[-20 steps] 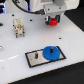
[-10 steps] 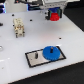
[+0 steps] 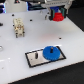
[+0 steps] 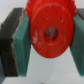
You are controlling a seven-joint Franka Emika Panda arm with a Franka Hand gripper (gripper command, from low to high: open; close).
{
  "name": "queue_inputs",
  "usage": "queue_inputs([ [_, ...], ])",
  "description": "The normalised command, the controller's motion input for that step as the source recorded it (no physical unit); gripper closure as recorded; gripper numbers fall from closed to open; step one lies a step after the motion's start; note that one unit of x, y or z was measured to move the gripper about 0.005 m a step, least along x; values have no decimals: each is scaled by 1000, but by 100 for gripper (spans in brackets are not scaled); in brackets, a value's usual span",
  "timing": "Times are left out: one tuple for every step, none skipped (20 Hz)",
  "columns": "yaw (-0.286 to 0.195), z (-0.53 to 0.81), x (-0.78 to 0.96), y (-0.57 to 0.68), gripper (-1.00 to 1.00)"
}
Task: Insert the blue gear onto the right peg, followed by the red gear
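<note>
The blue gear point(image 3: 51, 52) lies flat on the right end of the black base plate point(image 3: 34, 60). It sits on the right peg, whose dark top I can see. The plate's other pin point(image 3: 36, 56) stands free on the left end. My gripper point(image 3: 58, 15) is at the back, well above the table, shut on the red gear point(image 3: 58, 17). In the wrist view the red gear point(image 4: 50, 30) fills the gap between the two green pads point(image 4: 22, 42), hub hole facing the camera.
A small pale object point(image 3: 19, 26) stands on the white table point(image 3: 15, 65) at the exterior view's back left. Dark clutter lies beyond the table's far edge.
My gripper, holding the red gear, has moved a little toward the exterior view's right. The blue gear and plate have not moved.
</note>
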Motion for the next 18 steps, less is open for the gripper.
queue_inputs([
  [0,385,830,-13,100],
  [0,406,855,-13,100],
  [0,401,848,-23,100],
  [0,360,851,-31,100],
  [0,348,855,-59,100],
  [0,347,817,-87,100],
  [0,307,794,-112,100],
  [0,294,783,-99,100],
  [0,277,778,-126,100],
  [0,260,764,-178,100],
  [0,243,750,-203,100],
  [0,227,733,-232,100],
  [0,226,741,-224,100],
  [0,201,695,-264,100],
  [0,189,742,-224,100],
  [0,192,766,-198,100],
  [0,164,767,-184,100],
  [0,141,756,-220,100],
])
